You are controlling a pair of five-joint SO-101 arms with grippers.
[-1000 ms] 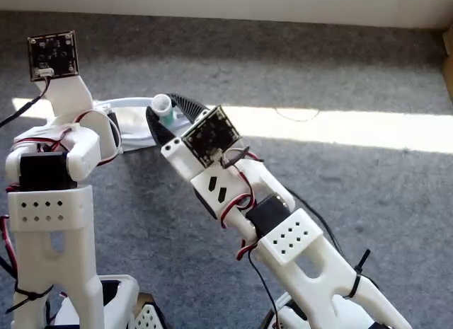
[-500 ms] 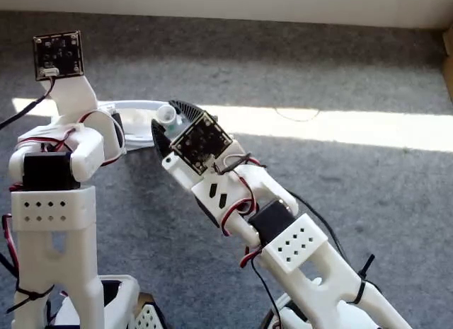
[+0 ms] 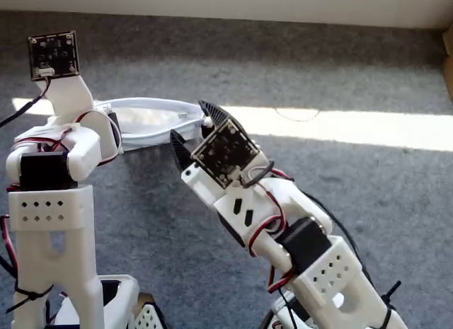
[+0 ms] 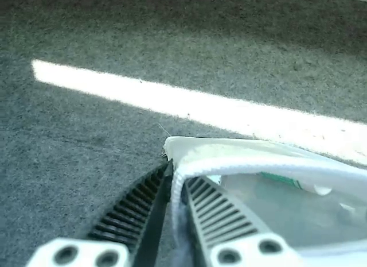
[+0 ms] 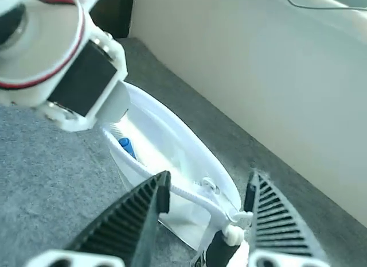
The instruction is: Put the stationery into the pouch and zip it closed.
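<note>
The left pincer (image 4: 175, 189) clamps the pouch (image 4: 246, 163) by its rim; the right pincer (image 5: 207, 184) gapes wide just above the pouch's zip (image 5: 186, 192). The right wrist view reveals a blue pen (image 5: 125, 146) inside (other contents blurred).

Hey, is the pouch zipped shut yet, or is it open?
Open. The pouch mouth gapes, its zipper edges apart, with a blue stationery item visible inside; the left tool pinches one end.

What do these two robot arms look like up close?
The left arm and right arm are white plastic with black motor blocks, looped red and black cables and grids of small holes. Each wrist carries a square black camera board. The fingers are black, tapered and ribbed.
</note>
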